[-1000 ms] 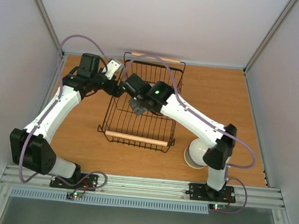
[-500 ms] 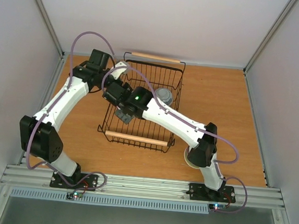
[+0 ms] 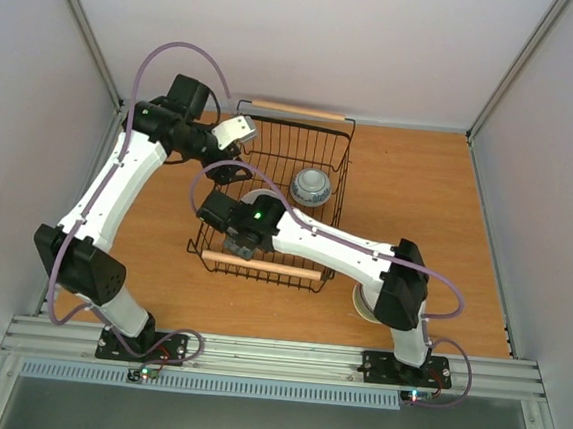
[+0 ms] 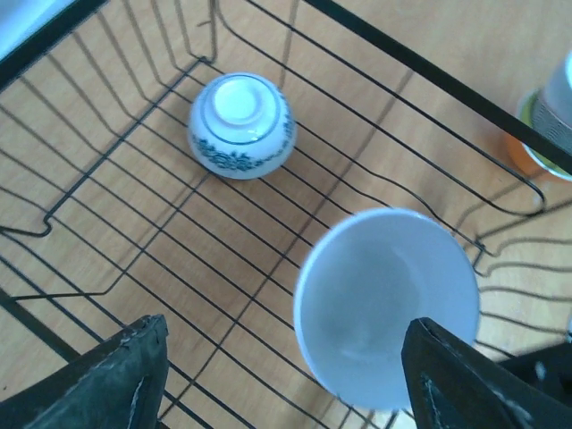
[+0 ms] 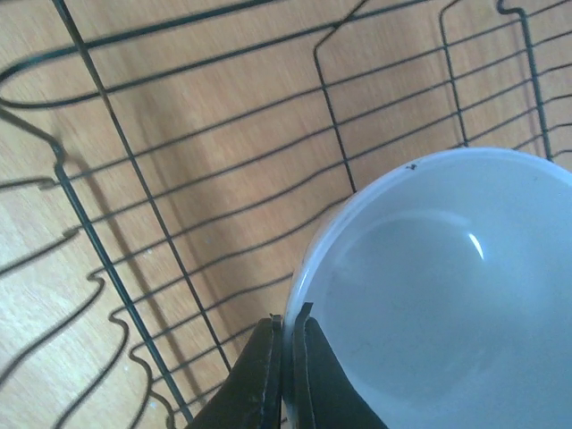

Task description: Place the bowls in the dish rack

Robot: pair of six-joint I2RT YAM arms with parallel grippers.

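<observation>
1. The right wrist view shows the right gripper (image 5: 288,322) clenched on the rim of a white bowl (image 5: 447,295), one finger inside the rim and one outside. The bowl's hollow faces the camera.
2. The overhead view hides this grasp: the right gripper's body covers the white bowl there. It is held up above the rack (image 3: 262,265) floor, well behind the near handle.
3. The left wrist view shows the white bowl from above. It is below and to the right of the left gripper (image 4: 286,326), over the rack's wire floor.
4. The left gripper is released and holds nothing, its two fingers spread wide. In the overhead view it hangs over the rack's far left corner.
5. A patterned bowl (image 4: 241,125) lies upside down on the rack floor, ahead of the left gripper and well apart from the white bowl. Overhead it is to the right of both grippers.
6. A stack (image 3: 361,303) of bowls stands on the bench (image 3: 419,186) outside the rack, partly under the right arm's elbow. The left wrist view catches its orange and yellow-green edges beyond the rack wall.
</observation>
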